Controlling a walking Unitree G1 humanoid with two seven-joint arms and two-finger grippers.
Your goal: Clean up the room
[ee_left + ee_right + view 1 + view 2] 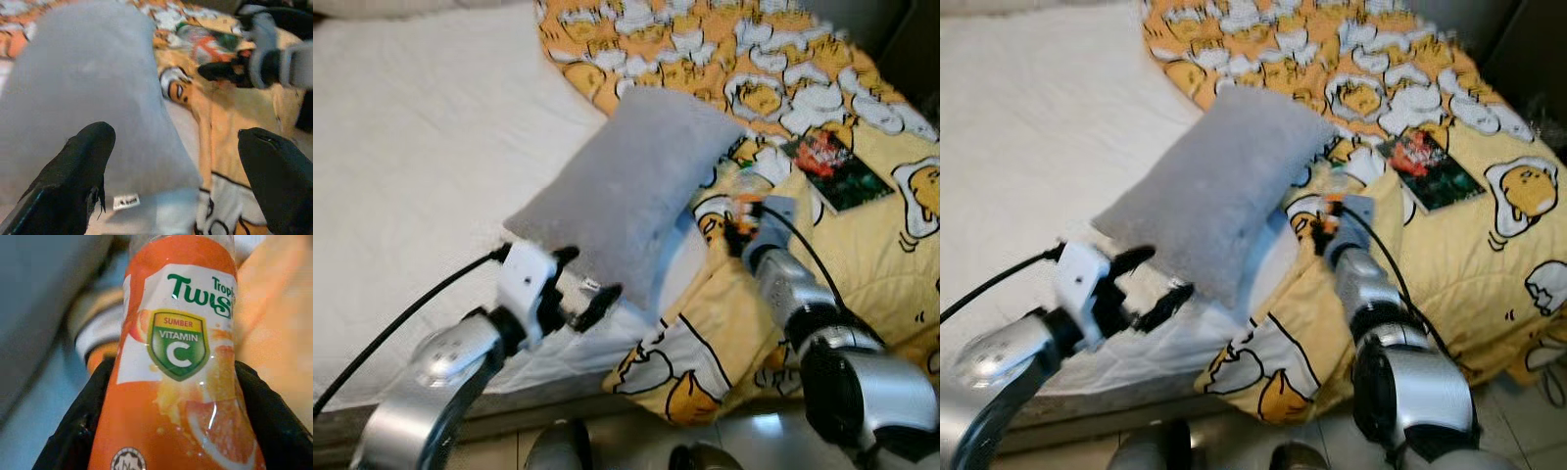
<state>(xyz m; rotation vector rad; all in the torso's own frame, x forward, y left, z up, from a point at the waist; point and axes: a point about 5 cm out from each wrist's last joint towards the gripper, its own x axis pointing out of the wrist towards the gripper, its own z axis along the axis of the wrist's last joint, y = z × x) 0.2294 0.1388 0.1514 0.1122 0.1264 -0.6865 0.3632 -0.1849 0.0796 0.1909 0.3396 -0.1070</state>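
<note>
Your right gripper (171,431) is clamped on the orange juice bottle (178,357) btw; left gripper (181,161) spread wide near the grey pillow (631,186).

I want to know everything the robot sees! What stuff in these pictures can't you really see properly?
- Bottle: right wrist view cuts off its cap and base; the label's words run off the edge.
- Book on the blanket: cover too small and blurry to read in the eye views.
- Pillow: its tag in the left wrist view is too blurred to read.
- Right gripper: the bottle and blanket folds hide its fingertips in the eye views.
</note>
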